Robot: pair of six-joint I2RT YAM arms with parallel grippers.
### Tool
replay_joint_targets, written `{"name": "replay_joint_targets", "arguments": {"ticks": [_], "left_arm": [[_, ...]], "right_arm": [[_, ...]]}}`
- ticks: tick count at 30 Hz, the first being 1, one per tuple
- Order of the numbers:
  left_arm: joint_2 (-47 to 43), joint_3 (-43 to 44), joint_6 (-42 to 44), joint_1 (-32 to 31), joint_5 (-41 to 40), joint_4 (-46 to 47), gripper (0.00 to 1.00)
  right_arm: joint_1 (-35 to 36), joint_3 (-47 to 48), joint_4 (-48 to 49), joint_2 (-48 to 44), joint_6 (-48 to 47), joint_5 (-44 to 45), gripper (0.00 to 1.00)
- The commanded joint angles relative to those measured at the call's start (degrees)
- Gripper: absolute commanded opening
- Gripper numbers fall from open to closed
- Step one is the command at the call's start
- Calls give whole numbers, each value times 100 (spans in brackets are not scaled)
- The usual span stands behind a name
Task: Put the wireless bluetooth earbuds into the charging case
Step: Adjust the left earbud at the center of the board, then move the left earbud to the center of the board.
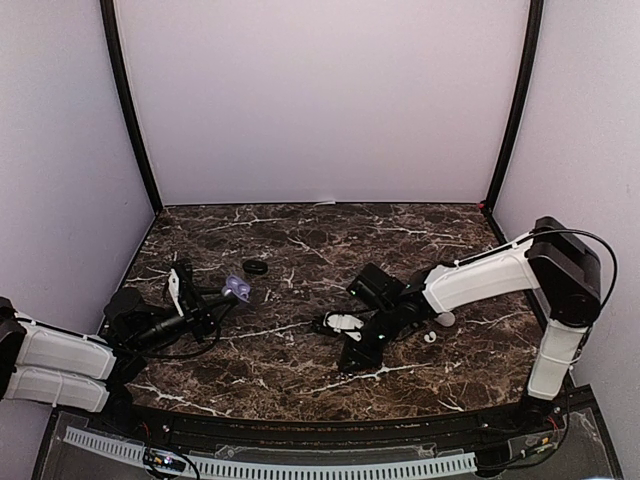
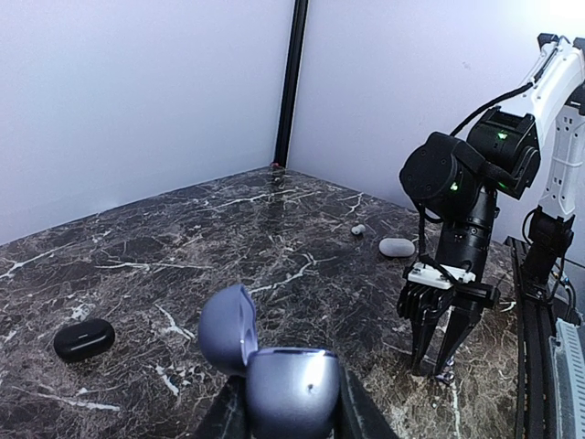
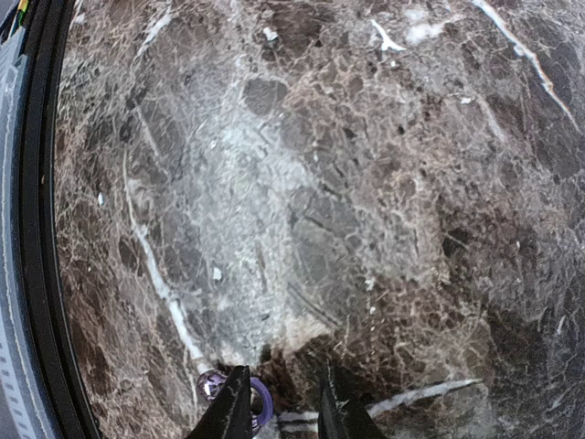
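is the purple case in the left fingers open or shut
Open. The purple case sits between the left fingers, its lid swung up and back off the body.

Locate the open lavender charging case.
In the top view the lavender charging case is left of centre, clamped in the left gripper with its lid open, just nearer the arm bases than a small black oval object.

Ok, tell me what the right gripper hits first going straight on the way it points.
Pointing down at a slant, the right gripper would likely meet the purple bud at its tip first, or the table just beneath. The depth between them is unclear.
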Motion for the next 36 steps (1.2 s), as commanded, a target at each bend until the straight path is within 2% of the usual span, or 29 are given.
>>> {"name": "replay_joint_targets", "arguments": {"ticks": [1,3,7,24,36], "left_arm": [[-54,5,21,26,61,175,19],[-41,3,18,24,70,187,19],[-56,-1,21,20,70,185,19],[-92,-5,21,25,80,162,19],[-84,4,30,20,79,141,19]], "right_arm": [[59,-343,138,-323,99,-172,23],[59,-414,189,-371,91,-272,20],[66,-463,199,-361,86,-377,20],[68,-784,372,-860,317,-610,29],[92,-1070,481,-898,537,-459,29]]}}
